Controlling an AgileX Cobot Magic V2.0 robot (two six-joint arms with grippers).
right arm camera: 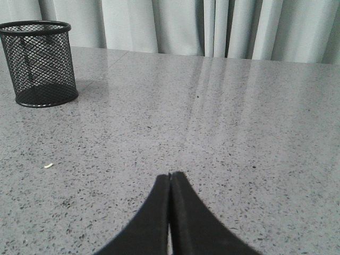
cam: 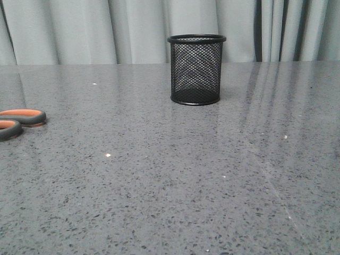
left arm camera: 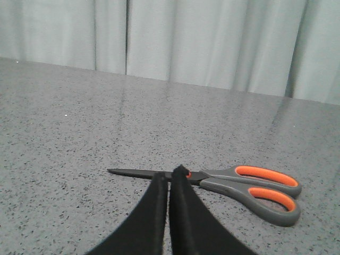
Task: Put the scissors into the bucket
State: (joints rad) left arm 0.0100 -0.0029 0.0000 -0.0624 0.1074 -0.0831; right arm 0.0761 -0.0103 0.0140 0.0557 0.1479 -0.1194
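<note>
scissors [left arm camera: 223, 183] flat on grey bench [cam: 170, 186] at far left, bucket [cam: 196, 69] upright mid-bench, well apart, left hand [left arm camera: 170, 178] and right hand [right arm camera: 170, 178] both pressed closed, empty

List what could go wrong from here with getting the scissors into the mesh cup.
1. The grey-handled, orange-lined scissors lie flat on the speckled grey table, and the shut left claw must open first; a flat pinch may slip.
2. The black wire-mesh cup looks light and short; long scissors could tip it.
</note>
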